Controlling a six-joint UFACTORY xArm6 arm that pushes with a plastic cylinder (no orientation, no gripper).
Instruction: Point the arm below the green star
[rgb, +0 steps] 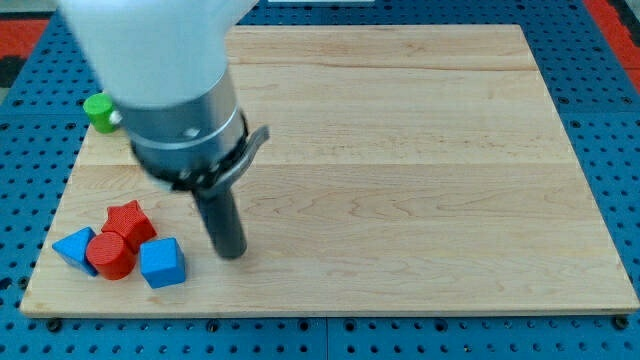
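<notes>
dark tip (233, 254) beside blue block (162, 263)

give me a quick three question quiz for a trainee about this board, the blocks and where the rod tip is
1. True or false: my tip touches the green block.
2. Which block lies nearest my tip? A) blue cube B) red star C) the green block
3. Fill in: the red cylinder sits between the blue cube and the blue ____.

Key: 1 false, the green block is far off at the board's upper left edge, partly hidden by the arm. 2 A. 3 triangle.
</notes>
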